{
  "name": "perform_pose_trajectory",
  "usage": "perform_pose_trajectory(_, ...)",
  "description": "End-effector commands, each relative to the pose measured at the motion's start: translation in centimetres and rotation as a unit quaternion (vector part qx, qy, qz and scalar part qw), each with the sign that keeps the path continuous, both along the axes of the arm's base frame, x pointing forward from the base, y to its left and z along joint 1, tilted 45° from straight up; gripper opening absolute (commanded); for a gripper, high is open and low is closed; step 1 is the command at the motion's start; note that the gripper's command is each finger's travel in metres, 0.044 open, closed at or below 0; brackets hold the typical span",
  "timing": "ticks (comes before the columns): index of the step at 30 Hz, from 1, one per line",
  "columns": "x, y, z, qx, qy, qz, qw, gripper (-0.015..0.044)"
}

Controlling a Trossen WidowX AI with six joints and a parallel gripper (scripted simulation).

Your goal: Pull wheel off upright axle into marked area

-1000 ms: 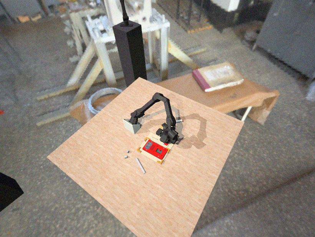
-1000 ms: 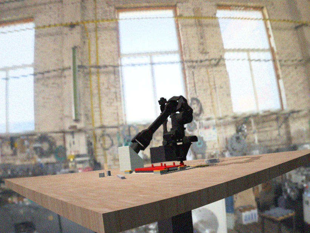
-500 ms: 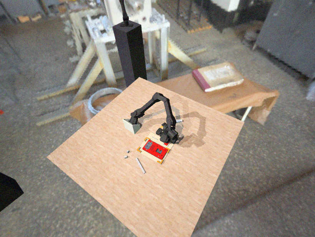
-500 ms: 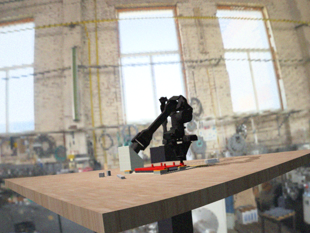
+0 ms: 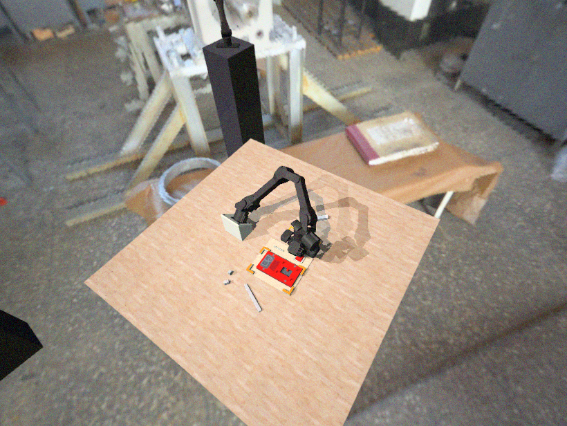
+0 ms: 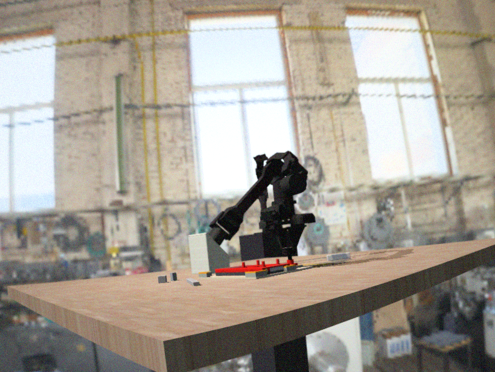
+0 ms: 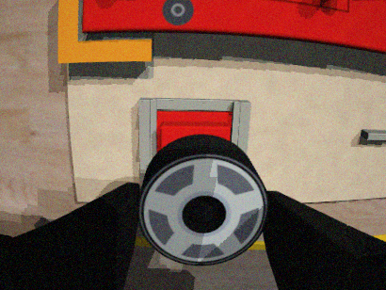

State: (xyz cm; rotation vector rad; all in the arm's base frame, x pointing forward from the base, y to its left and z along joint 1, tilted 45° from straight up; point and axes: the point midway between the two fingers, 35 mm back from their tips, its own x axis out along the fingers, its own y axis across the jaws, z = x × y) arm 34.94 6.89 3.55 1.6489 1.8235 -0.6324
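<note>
The wheel [image 7: 203,175] [image 6: 288,251], a black tyre with a pale grey spoked hub, is between the fingers of my gripper [image 7: 201,201] [image 6: 289,253], which is shut on it. In the exterior view a short red part [image 6: 290,262] stands under the wheel. The upright axle is hidden from the wrist view; the hub hole shows dark, and I cannot tell whether the axle tip is clear of it. A red block [image 7: 193,118] in a grey frame [image 7: 242,132] lies beneath. The marked area's yellow line [image 7: 259,245] passes behind the wheel, mostly hidden by wheel and fingers.
A red plate [image 5: 274,263] [image 7: 254,19] with upright pegs lies on the cream board [image 7: 306,165] between orange corner brackets [image 7: 68,33] [image 5: 288,290]. A long grey bar [image 5: 252,298] and two small grey blocks lie in front and to the left of it. Another grey bar [image 5: 323,217] [image 6: 338,256] lies behind the gripper.
</note>
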Motion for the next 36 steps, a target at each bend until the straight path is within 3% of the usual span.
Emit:
perform_pose_trajectory(1, 0.24, -0.3, 0.34, -0.002, -0.006, 0.0, 1.0, 0.0)
perform_pose_trajectory(36, 0.24, -1.11, 1.15, -0.002, -0.004, 0.0, 1.0, 0.0)
